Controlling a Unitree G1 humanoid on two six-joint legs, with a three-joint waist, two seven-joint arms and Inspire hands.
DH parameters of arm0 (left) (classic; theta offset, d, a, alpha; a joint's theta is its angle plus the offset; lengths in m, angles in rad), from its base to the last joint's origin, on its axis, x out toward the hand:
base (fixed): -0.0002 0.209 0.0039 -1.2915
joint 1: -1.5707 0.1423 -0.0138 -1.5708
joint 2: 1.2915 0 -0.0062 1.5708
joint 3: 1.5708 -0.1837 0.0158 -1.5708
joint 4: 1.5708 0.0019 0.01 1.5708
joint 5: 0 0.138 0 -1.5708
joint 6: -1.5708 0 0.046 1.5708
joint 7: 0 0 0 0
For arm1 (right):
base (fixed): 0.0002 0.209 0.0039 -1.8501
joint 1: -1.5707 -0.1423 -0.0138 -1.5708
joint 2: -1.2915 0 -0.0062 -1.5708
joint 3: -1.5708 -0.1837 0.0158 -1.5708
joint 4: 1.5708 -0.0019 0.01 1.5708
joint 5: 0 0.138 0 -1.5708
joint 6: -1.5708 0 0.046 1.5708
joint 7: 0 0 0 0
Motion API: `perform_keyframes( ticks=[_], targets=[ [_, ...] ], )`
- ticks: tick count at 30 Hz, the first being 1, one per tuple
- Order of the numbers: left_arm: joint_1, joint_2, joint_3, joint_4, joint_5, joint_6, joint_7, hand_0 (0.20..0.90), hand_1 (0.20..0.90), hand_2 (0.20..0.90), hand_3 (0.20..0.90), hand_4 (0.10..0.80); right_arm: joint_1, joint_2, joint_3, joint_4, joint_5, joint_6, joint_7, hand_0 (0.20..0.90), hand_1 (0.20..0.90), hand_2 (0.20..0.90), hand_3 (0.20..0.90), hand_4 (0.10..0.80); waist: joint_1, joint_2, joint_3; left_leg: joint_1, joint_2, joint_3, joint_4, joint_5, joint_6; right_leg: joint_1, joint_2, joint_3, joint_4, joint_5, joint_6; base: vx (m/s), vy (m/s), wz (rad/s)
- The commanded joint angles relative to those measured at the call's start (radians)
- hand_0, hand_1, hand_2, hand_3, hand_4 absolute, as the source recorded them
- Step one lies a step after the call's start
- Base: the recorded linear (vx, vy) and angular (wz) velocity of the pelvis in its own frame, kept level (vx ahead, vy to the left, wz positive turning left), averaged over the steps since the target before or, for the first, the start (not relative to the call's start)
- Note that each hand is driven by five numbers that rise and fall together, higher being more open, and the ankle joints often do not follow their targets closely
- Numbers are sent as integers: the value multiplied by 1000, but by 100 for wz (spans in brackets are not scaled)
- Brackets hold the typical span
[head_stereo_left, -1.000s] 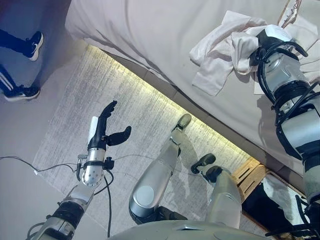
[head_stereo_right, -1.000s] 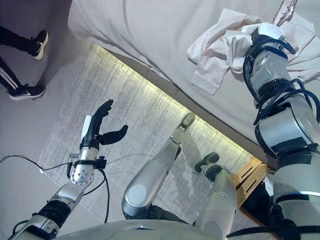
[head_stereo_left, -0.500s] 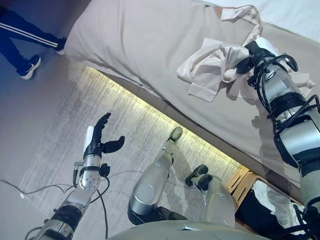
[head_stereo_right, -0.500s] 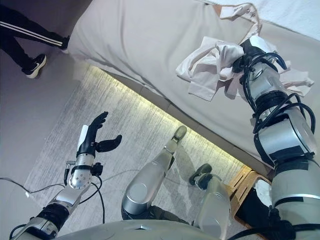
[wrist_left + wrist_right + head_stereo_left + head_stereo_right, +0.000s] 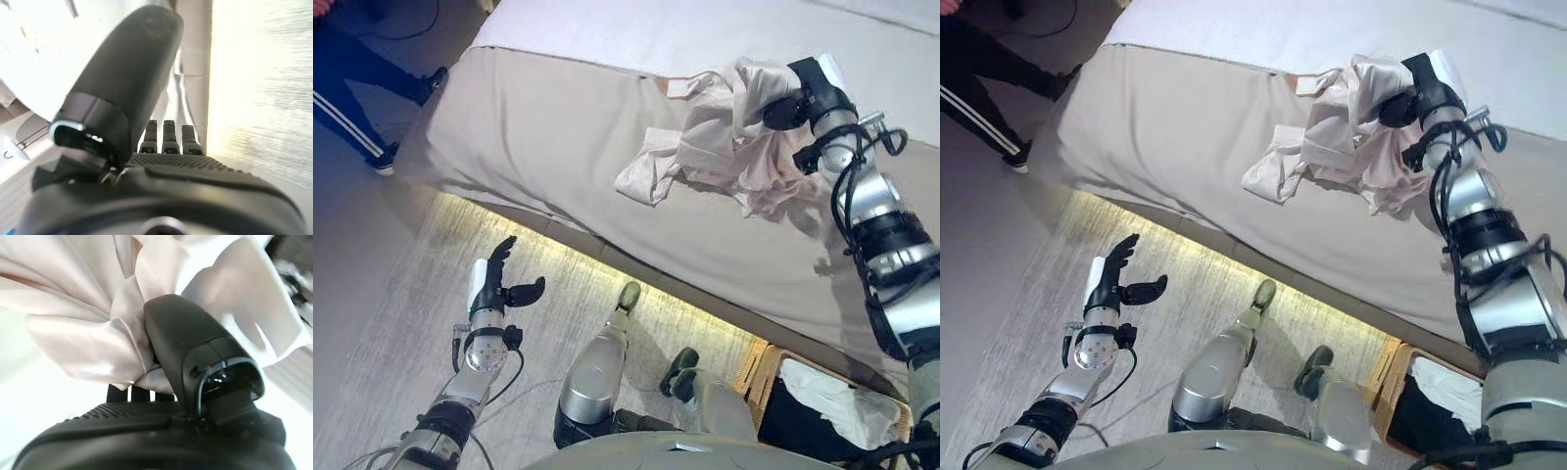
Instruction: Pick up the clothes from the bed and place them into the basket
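Observation:
A bundle of pale cream clothes [image 5: 715,132] is bunched up over the grey bed [image 5: 548,127], one end trailing on the cover. My right hand [image 5: 798,93] is shut on the clothes; in the right wrist view the cloth [image 5: 98,333] is pinched between the thumb [image 5: 186,352] and the fingers. My left hand [image 5: 494,289] hangs over the rug at the lower left, open, holding nothing. The wicker basket [image 5: 759,377] stands on the floor at the lower right, with white cloth [image 5: 837,401] inside its dark liner.
A person's legs in dark striped trousers [image 5: 347,108] stand at the far left by the bed's corner. A lit strip runs under the bed's edge [image 5: 607,264]. A grey rug [image 5: 401,323] covers the floor below.
My right hand has lifted the clothes into a tighter bunch above the bed. The camera has tilted up, showing more of the bed and the basket. The left hand stays open.

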Motion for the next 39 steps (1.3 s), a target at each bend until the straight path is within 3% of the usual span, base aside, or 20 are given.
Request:
perform_keyframes(
  ticks=[1,20,32,39],
  targets=[
    [50,14,35,37,50,-33,28,900,900,900,900,800,67,-80,-22,-91,-27,-81,-85,300,300,300,200,100,-67,-42,-220,81,1,95,16,-162,34,0,16,69,-124,154,-3,24,-25,-23],
    [-6,3,85,231,84,-20,20,900,900,900,900,800,478,-270,-443,-245,6,-132,-152,300,300,300,200,100,-295,-77,-356,199,39,285,-65,-214,39,8,50,259,-229,217,34,-5,7,-37],
    [-24,6,87,297,129,-58,-1,900,900,900,900,800,648,-350,-626,-239,56,-141,-205,300,300,300,200,100,-385,-85,-388,221,62,348,-71,-232,34,-15,78,353,-246,234,40,12,-4,-28],
    [-35,2,82,296,139,-66,-18,900,900,900,900,800,720,-348,-671,-209,61,-157,-134,300,300,300,200,100,-416,-80,-394,228,71,360,-68,-236,29,-27,89,387,-237,235,39,7,-27,-16]
  ],
)
